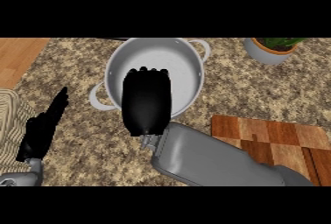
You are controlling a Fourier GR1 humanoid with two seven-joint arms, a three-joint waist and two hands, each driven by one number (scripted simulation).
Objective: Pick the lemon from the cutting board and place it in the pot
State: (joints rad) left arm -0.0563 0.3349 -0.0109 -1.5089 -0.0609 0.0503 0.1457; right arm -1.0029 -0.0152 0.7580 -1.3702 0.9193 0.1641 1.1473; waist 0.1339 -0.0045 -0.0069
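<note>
My right robot hand hangs above the round grey metal pot, nearer it than my left, fingers curled downward, lemon unseen.

- I see a speckled brown-and-beige granite counter top filling most of my head view, mottled all over.
- At the upper left corner I have a strip of light orange wooden surface, its grain running along its length, butting against the granite's edge.
- At the left edge I can make out a cream woven wicker basket, standing on the granite, partly cut off by the frame.
- At the upper right I see a pale grey plant pot with an orange rim standing upright on the granite, green leaves showing over its rim, its top cut off.
</note>
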